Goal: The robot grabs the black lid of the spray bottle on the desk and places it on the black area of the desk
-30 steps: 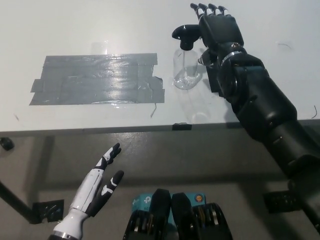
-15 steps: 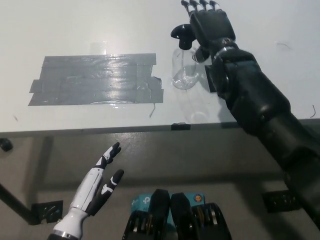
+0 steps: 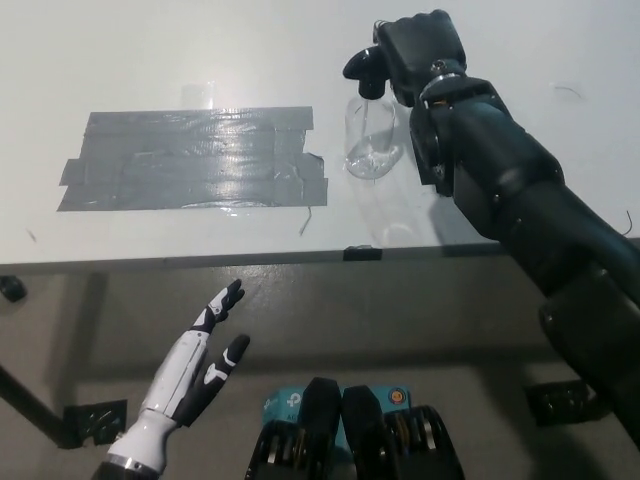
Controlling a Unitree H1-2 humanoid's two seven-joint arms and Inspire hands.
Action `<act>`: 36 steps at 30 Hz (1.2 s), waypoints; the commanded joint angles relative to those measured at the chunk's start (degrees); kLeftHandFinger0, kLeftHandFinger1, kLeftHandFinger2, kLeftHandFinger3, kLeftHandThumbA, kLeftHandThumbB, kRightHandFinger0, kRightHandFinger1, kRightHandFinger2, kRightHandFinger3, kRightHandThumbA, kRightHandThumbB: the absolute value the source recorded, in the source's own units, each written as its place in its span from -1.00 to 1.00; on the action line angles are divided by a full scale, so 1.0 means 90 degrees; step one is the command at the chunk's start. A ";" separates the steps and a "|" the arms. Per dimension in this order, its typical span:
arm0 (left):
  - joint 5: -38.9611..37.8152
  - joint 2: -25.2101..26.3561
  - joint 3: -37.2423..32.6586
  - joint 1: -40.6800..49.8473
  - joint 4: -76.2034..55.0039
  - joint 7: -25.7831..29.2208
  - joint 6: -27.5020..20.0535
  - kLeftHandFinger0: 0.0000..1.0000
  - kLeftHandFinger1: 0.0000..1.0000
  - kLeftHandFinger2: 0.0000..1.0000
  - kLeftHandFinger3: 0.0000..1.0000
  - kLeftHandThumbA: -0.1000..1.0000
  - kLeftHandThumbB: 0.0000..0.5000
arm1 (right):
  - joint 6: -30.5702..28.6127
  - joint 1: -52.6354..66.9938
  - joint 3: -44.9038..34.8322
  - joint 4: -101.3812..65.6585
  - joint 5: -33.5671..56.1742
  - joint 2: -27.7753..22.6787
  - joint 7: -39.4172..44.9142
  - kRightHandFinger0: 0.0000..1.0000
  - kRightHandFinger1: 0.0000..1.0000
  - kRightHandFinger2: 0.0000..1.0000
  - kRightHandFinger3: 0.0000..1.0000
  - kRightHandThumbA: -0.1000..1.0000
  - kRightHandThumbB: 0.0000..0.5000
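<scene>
A clear spray bottle (image 3: 371, 140) stands upright on the white desk, topped by its black lid (image 3: 362, 70). My black right hand (image 3: 420, 45) has come in from the right and its fingers are curled around the lid's right side, hiding part of it. The lid still sits on the bottle. The black area (image 3: 190, 158), a black patch, lies flat on the desk just right of the bottle. My white left hand (image 3: 195, 372) rests low at the lower left, below the desk's front edge, open with fingers spread.
The desk's front edge (image 3: 200, 263) runs across the middle of the picture, with a small black clip (image 3: 362, 253) on it below the bottle. My right forearm (image 3: 520, 200) crosses the desk's right part. A dark bracket (image 3: 95, 420) lies on the floor at lower left.
My right hand's fingers, stretched out straight beside the lid earlier, have now curled shut around it. The bottle has stayed in place and the left hand has barely moved.
</scene>
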 commanded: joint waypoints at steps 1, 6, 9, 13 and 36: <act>-0.0068 0.0092 0.0001 -0.0133 -0.0219 -0.0078 -0.0084 1.00 1.00 1.00 1.00 1.00 -0.42 | -0.0170 -0.0340 0.0137 0.0079 -0.0044 -0.0032 -0.0141 -0.71 -0.51 -0.10 0.56 -1.00 0.18; -0.0023 0.0120 -0.0008 -0.0170 -0.0183 -0.0060 -0.0137 1.00 1.00 1.00 1.00 1.00 -0.47 | -0.0183 -0.0377 0.0091 0.0058 0.0079 -0.0051 -0.0120 -0.83 -0.61 -0.17 0.61 -1.00 0.09; -0.0058 0.0133 -0.0014 -0.0179 -0.0192 -0.0100 -0.0087 1.00 1.00 1.00 1.00 1.00 -0.43 | -0.0236 -0.0359 -0.0029 -0.0024 0.0170 -0.0091 -0.0371 -1.00 -0.87 -0.42 0.41 -1.00 0.14; -0.0080 0.0139 -0.0014 -0.0171 -0.0205 -0.0133 -0.0078 1.00 1.00 1.00 1.00 1.00 -0.43 | -0.0249 -0.0401 -0.0243 -0.0313 0.0292 -0.0157 -0.0833 -1.00 -0.97 -0.87 0.01 -0.89 -0.46; 0.0054 0.0168 -0.0029 -0.0212 -0.0145 -0.0071 -0.0239 1.00 1.00 1.00 1.00 1.00 -0.62 | -0.0620 -0.0489 -0.2894 -0.1540 0.1888 -0.0626 -0.1135 -1.00 -0.45 0.35 0.56 -1.00 -0.66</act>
